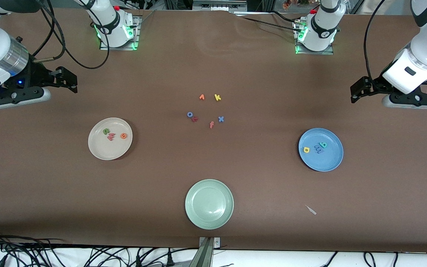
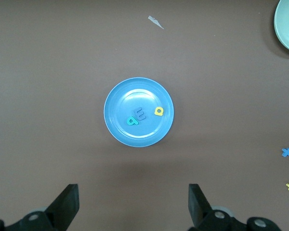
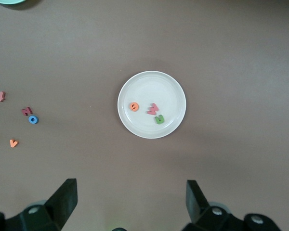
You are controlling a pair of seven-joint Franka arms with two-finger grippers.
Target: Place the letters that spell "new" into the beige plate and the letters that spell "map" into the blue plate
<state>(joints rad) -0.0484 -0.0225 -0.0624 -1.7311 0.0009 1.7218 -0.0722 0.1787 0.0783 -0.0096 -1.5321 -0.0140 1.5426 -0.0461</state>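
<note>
The beige plate lies toward the right arm's end of the table with the green n, pinkish-red w and orange e in it. The blue plate lies toward the left arm's end and holds the teal a, periwinkle m and yellow p. My right gripper hangs open and empty above the table, and its wrist view looks down on the beige plate. My left gripper is also open and empty, and its wrist view looks down on the blue plate.
A pale green plate sits near the front edge. Loose letters lie mid-table: an orange v-like letter, yellow k, blue o, a dark red letter, reddish f and blue x. A small pale scrap lies nearer the front camera than the blue plate.
</note>
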